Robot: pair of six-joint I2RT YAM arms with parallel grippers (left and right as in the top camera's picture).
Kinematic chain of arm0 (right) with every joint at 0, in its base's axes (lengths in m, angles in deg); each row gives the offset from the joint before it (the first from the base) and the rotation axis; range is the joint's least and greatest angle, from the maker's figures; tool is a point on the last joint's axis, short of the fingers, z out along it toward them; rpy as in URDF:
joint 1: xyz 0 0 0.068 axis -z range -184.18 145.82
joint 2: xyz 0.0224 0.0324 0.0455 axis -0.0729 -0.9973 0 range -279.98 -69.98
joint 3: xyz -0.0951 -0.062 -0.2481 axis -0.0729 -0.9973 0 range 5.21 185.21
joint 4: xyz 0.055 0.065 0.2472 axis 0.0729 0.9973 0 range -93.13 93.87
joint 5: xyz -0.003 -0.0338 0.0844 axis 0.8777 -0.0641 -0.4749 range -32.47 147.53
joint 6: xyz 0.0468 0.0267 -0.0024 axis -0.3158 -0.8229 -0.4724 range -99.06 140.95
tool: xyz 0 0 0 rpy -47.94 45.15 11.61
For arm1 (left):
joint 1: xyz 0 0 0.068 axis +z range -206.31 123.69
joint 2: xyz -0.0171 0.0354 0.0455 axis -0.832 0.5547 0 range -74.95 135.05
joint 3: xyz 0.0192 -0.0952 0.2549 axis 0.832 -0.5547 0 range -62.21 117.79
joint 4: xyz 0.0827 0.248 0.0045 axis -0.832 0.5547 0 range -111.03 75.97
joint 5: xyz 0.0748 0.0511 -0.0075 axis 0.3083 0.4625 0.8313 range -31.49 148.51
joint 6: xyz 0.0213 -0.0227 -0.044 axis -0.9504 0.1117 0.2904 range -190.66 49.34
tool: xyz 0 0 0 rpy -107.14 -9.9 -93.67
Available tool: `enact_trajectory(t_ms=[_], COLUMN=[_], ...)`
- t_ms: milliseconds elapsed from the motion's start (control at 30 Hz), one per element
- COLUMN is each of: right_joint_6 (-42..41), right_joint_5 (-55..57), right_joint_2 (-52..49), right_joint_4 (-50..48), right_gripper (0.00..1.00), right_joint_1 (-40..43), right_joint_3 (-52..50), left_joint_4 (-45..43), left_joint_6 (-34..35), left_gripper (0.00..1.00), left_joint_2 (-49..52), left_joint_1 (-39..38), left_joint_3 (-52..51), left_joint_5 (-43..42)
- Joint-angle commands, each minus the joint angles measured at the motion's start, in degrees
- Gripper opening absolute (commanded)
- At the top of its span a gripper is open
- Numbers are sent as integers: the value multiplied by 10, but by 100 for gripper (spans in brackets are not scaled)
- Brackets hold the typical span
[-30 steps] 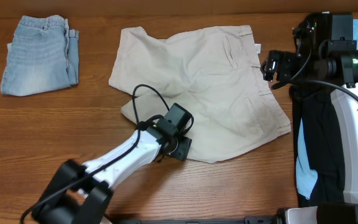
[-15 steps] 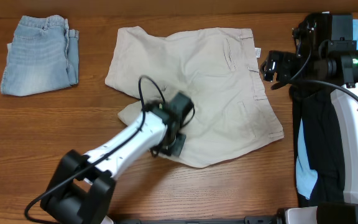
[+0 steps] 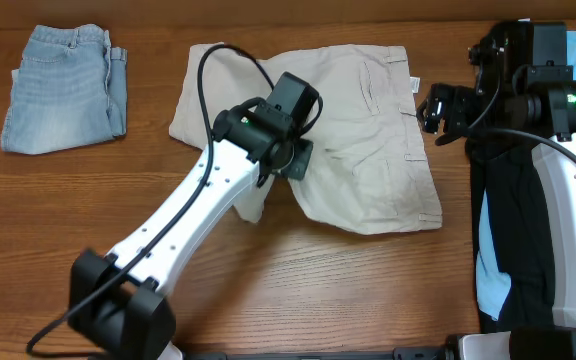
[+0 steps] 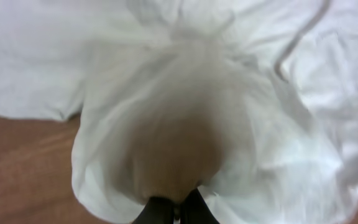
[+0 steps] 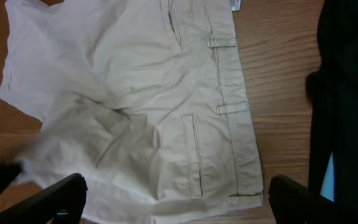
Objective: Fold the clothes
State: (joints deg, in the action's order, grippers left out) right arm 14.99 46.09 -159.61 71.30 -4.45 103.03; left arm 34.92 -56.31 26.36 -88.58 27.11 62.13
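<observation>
Beige shorts (image 3: 368,150) lie crumpled mid-table, waistband toward the right. My left gripper (image 3: 293,160) hovers over their middle, shut on a bunch of the fabric it has lifted. In the left wrist view the dark fingertips (image 4: 176,213) pinch the pale cloth (image 4: 179,124), which hangs in a bulging fold. My right gripper (image 3: 435,108) stands open just right of the waistband, holding nothing. Its wrist view shows the shorts (image 5: 166,93) with pockets and belt loops between the wide-apart fingers (image 5: 55,193), the gripper (image 5: 176,199) above them.
Folded blue denim shorts (image 3: 63,85) lie at the back left. A dark garment (image 3: 508,230) over light blue cloth (image 3: 490,285) sits along the right edge under the right arm, and shows as a black garment (image 5: 347,93) in the right wrist view.
The left gripper shut on the shorts' near hem and carried it up and away from the front edge, folding the lower part over. The right arm stayed put.
</observation>
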Motion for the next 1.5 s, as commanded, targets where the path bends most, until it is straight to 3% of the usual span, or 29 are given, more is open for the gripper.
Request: enact_trajectory(t_ms=[0, 167, 333, 467, 667, 867, 1133, 1167, 1200, 1233, 1267, 1300, 1333, 1467], right_joint_6=[4, 4, 4, 0, -3, -2, -3, -5, -11, -14, -14, -14, -14, -13], right_joint_5=[-1, -6, -19, -19, -28, -38, -41, -43, -43, -43, -43, -43, -43, -43], right_joint_2=[1, 1, 1, 1, 1, 1, 1, 1, 1, 1, 1, 1, 1, 1], right_joint_4=[3, 18, 15, -19, -56, -60, -80, -85, -90, -95, -97, -98, -97, -100], right_gripper=[97, 93, 91, 91, 91, 91, 91, 91, 91, 91, 91, 91, 91, 91], right_joint_1=[0, -3, -32, -58, -65, -65, -65, -65, -65, -65, -65, -65, -65, -65], right_joint_3=[0, -4, -66, -126, -176, -199, -212, -212, -212, -212, -212, -212, -212, -212], left_joint_4=[-3, 46, 162, 252, 334, 266, 28, -15, -58, -89, -101, -98, -86, 35], left_joint_6=[-19, 9, -5, -15, -15, -15, -2, -2, -2, 3, 22, 38, 47, 56], left_gripper=[4, 4, 4, 4, 4, 4, 4, 8, 24, 54, 77, 93, 100, 100], left_joint_2=[33, 29, 28, 28, 29, 31, 78, 89, 97, 102, 105, 105, 105, 104], left_joint_1=[12, 28, 57, 60, 34, 7, 36, 44, 53, 63, 73, 82, 93, 124], left_joint_3=[8, 35, 152, 197, 168, 104, 42, 42, 42, 45, 52, 61, 71, 114], left_joint_5=[14, -66, -150, -156, -169, -144, -25, -3, 8, 7, -4, -19, -44, -156])
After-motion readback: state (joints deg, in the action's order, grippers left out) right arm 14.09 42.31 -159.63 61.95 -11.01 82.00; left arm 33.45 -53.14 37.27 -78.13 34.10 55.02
